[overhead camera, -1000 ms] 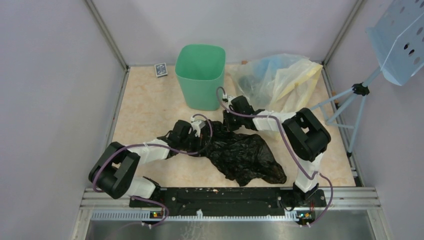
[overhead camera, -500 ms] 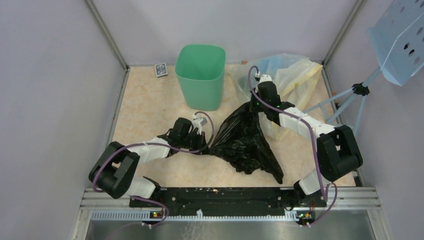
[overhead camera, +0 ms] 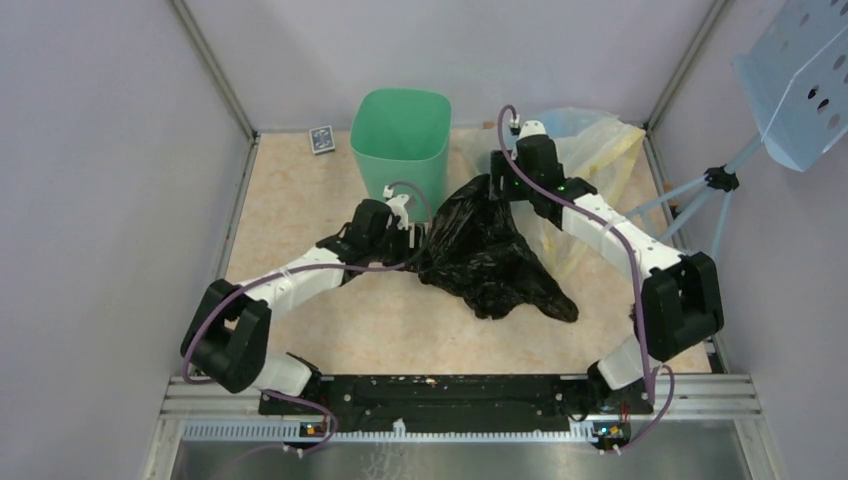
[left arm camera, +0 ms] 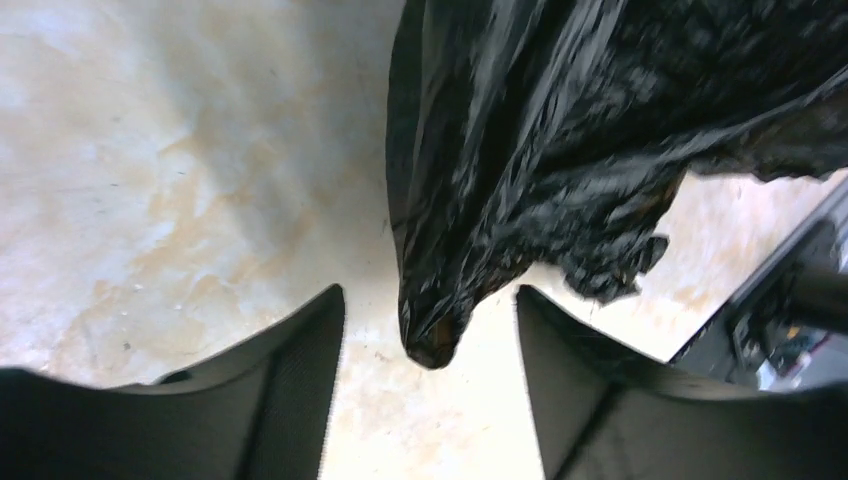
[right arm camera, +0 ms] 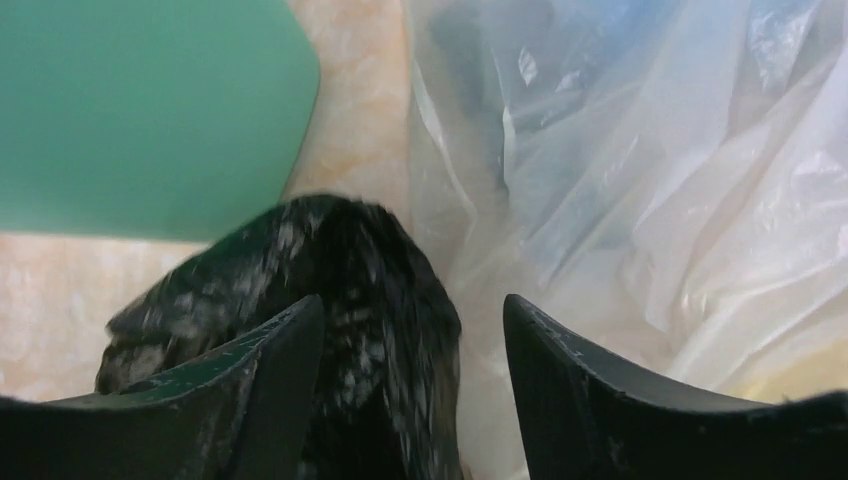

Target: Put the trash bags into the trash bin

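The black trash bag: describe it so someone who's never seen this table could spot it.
On the beige table, find the mint-green trash bin at the far edge. Just in front and right of it sits a crumpled heap, the black trash bag. Unlike the clear and yellowish bags behind it, it is opaque, glossy black.

Bare beige tabletop (overhead camera: 290, 210) lies open left and near, the crumpled glossy black plastic bag (overhead camera: 495, 260) blocks the centre before the mint-green plastic bin (overhead camera: 400, 150), and translucent clear-and-yellowish plastic bags (overhead camera: 600, 150) crowd the right rear.
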